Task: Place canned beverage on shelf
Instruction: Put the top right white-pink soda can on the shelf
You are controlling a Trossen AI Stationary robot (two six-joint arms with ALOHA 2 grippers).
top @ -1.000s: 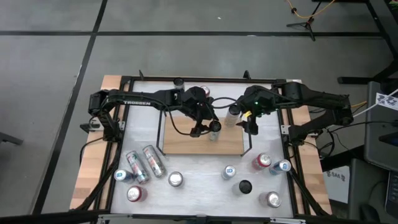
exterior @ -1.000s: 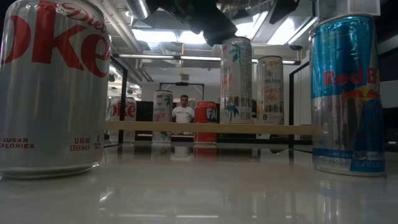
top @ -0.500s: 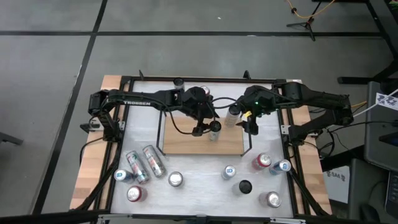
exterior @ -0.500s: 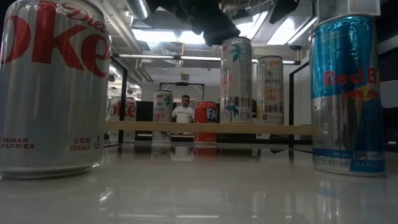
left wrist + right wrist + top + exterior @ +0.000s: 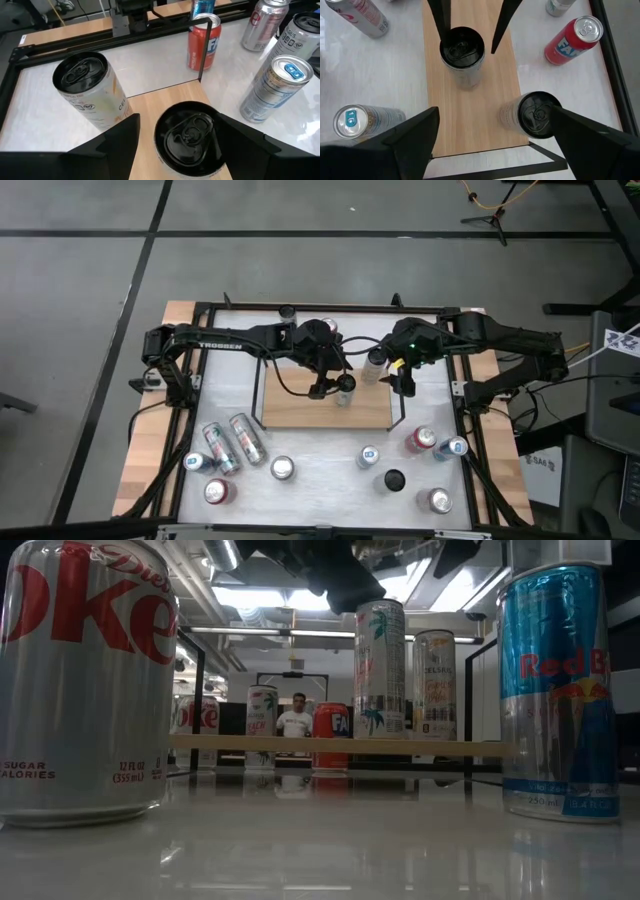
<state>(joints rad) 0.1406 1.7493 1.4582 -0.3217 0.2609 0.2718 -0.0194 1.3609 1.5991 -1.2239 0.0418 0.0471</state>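
High view: light-brown wooden shelf w/ thin black end rails (image 5: pixel 300 412) sits mid white tabletop (image 5: pixel 320 480). 2 cans stand on it: slim pale black-topped can (image 5: pixel 346 383) and a 2nd one like it (image 5: pixel 375 360), near ea. other at the right end. Left gripper (image 5: pixel 338 388) is at the 1st can; right gripper (image 5: pixel 404 385) hovers just beside the shelf's right end. In front of the shelf: 10 cans, 2 lying, 8 upright.

Low view: both shelf cans upright. Silver Diet Coke can (image 5: pixel 85 680) and blue Red Bull can (image 5: pixel 555 690) stand close up; a person (image 5: pixel 295 720) stands far behind.

Left wrist view: fingers (image 5: pixel 117 137) stand apart either side of the can, a gap showing on one side, so not clamped. Red can (image 5: pixel 204 42) stands off the shelf.

Right wrist view: jaws wide apart, nothing betw. them, over the shelf.

Handling, prob.: thin metal, smooth, slips easily; tall and narrow, so tippy. Best hold: mid-body, across the width, moderate squeeze to avoid denting.
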